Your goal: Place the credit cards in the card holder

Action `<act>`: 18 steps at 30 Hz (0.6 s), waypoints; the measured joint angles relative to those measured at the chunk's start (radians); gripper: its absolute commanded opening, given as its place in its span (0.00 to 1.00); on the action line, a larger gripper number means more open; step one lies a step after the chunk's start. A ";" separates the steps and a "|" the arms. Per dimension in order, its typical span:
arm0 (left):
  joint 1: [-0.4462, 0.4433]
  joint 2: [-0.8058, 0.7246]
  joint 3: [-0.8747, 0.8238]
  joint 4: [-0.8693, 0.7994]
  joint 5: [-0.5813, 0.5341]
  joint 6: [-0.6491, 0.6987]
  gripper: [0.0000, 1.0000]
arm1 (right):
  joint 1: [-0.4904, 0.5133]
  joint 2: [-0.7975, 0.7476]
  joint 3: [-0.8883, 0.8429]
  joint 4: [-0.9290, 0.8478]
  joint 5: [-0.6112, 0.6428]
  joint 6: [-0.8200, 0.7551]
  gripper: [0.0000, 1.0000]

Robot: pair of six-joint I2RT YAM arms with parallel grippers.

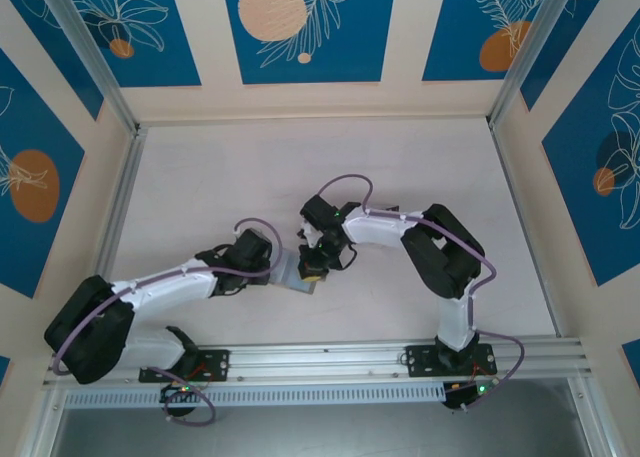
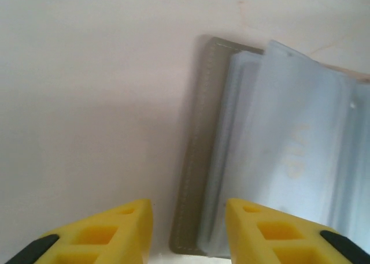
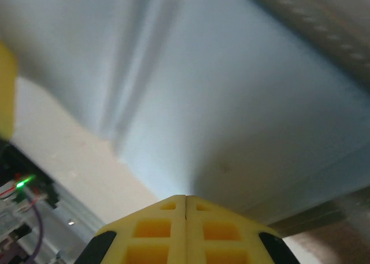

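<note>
Left tool (image 2: 188, 218), right tool (image 3: 185, 203): two | card holder (image 2: 199, 148): one | sleeve (image 2: 289, 142): one

One card holder (image 2: 193, 160); left pincer (image 2: 188, 218), right pincer (image 3: 185, 205) (two, yellow-fingered).

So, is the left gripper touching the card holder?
Cannot tell. Left wrist view: bare table shows between one finger of the left gripper and the card holder's edge, but the other finger overlaps the pale sheets over it, hiding any contact.
</note>
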 measured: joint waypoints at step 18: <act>-0.045 0.081 0.009 0.112 0.140 -0.008 0.23 | -0.126 0.012 0.068 -0.135 0.181 -0.091 0.03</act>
